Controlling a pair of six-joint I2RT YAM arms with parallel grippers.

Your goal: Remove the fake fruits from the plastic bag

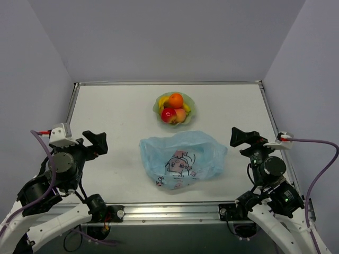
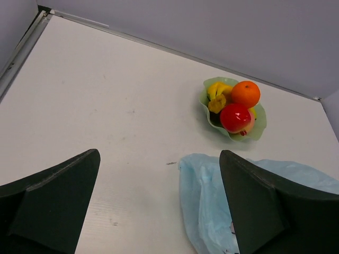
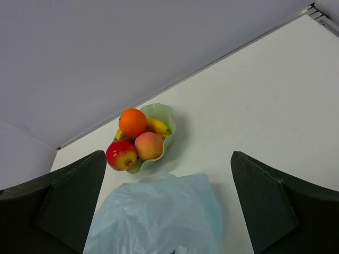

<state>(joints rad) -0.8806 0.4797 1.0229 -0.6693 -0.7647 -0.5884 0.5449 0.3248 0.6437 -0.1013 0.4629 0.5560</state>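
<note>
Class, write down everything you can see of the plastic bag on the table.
The bag is thin, crinkly, translucent light-blue plastic with a white cartoon print and pink marks. It lies crumpled and fairly flat on the white table, just on the near side of the green bowl, with a small gap between them. Only the table touches it. Nothing bulky shows inside.

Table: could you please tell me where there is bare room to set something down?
Bare: far left, between the table's left edge, the bowl and the bag; far right, between bowl, bag and right edge. Crowded: the middle, where the bowl of fruits sits close behind the bag, and the near corners by the left gripper and right gripper.
</note>
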